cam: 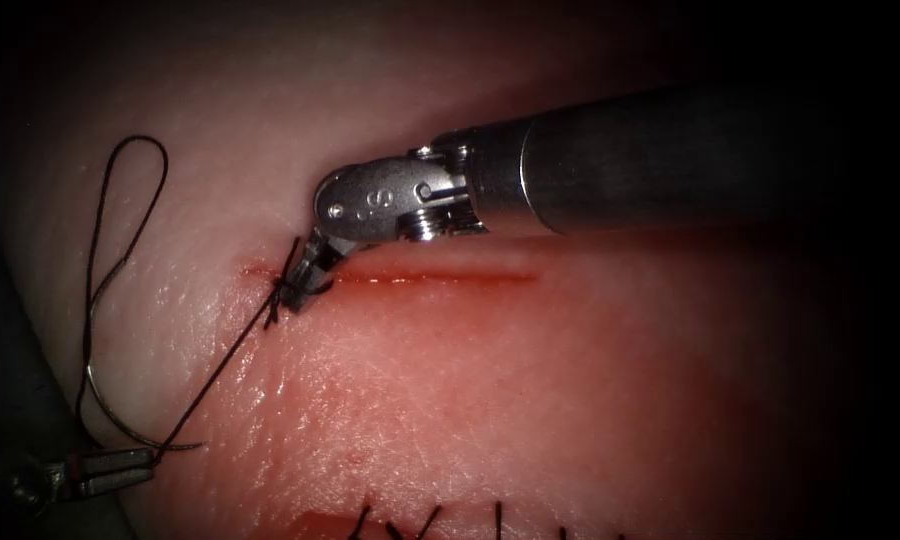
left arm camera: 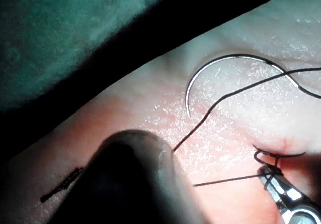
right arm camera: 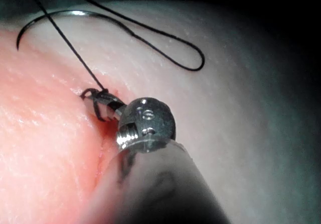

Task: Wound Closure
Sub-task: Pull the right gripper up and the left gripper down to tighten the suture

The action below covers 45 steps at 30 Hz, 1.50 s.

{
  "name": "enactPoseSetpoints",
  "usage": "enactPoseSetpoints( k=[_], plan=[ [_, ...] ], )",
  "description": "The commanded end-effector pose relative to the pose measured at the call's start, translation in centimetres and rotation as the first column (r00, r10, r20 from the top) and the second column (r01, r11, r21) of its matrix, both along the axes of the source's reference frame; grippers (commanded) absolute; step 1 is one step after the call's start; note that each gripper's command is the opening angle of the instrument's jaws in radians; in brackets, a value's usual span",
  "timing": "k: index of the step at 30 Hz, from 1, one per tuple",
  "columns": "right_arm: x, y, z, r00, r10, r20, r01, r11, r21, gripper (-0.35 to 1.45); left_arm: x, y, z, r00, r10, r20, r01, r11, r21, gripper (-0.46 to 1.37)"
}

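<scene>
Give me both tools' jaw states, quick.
Left tool: shut on the thread, left of the cut.
Right tool: at the knot; jaw state cannot be told.
Needle: lying free on the tissue.

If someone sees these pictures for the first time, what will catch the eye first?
First the right tool, its tip at the knot on the left end of the cut. Then the curved needle, lying free on the tissue left of the cut. The thread runs from the knot to the left tool, which holds it.
</scene>
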State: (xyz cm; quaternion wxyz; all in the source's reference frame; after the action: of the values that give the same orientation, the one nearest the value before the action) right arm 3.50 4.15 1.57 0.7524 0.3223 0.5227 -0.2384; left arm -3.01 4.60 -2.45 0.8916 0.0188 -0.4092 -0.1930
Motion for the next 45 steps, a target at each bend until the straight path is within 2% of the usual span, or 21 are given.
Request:
enactPoseSetpoints(
  k=[1, 17, 36, 45],
  plan=[
    [0.0, 0.01, 0.01, 1.0, 0.014, 0.002, -0.014, 1.0, -0.002, -0.35, -0.02, -0.03, 0.02, 1.0, -0.004, -0.003, 0.004, 1.0, -0.006, -0.35],
    [-0.06, 0.16, 0.12, 0.997, 0.065, 0.033, -0.066, 0.998, 0.006, -0.35, 0.04, -0.53, 0.11, 1.0, 0.012, -0.001, -0.012, 1.0, -0.012, -0.35],
    [-0.06, 0.34, 0.2, 0.986, 0.147, 0.073, -0.149, 0.989, 0.019, -0.35, 0.15, -0.9, -0.02, 1.0, 0.018, 0.002, -0.018, 1.0, -0.01, -0.35],
    [-0.05, 0.41, 0.26, 0.982, 0.171, 0.086, -0.172, 0.985, 0.014, -0.35, 0.17, -1.12, 0.01, 1.0, 0.022, 0.0, -0.022, 1.0, -0.018, -0.35]
  ],
)
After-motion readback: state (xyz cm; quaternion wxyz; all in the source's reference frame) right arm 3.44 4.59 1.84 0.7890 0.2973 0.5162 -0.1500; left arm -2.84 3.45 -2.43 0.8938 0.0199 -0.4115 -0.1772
